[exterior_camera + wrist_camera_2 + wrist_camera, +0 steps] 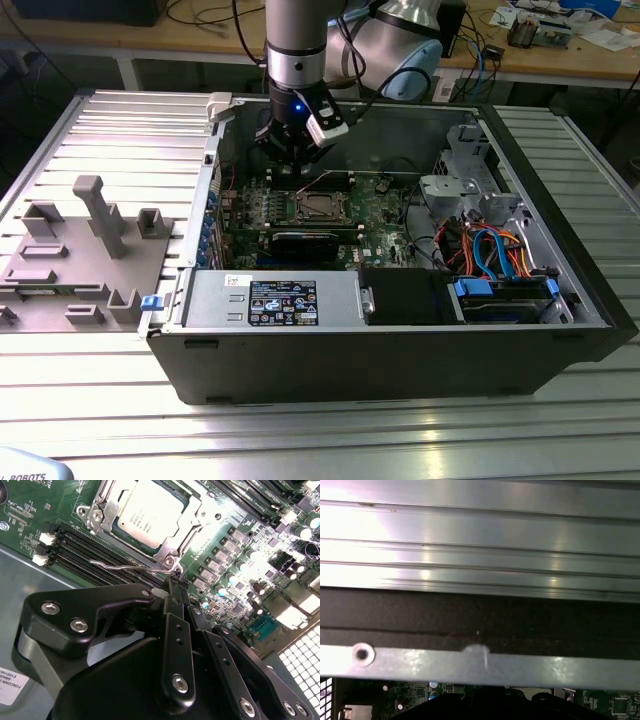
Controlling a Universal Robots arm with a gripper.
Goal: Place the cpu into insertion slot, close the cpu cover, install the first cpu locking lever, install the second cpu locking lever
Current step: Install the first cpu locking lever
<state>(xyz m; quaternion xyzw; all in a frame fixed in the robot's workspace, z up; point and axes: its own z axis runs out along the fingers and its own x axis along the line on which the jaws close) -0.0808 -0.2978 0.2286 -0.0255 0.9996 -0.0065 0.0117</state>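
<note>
Right at the tip, your gripper (172,587) has its jaws pressed together with nothing pinched between them, and that closed tip sits just beside the bend of a thin wire locking lever (125,566) running along the socket's edge in the second wrist view. Just past the lever you've got the cpu (146,514) already lying flat in the insertion slot (170,560), and the cpu cover (116,506) looks folded down around it, framing the silver top. So, going by that, the first two steps look done and you're on the lever part. That lever looks like it's sticking out from the socket rather than tucked under its catch, though I can't tell for sure.

Zoom out to the exterior view and the gripper (290,150) hangs over the motherboard (380,215) inside the open computer case (400,350), close behind the socket.

Next move, I'd say, needs a sideways push on that wire, then down under its hook.
</note>
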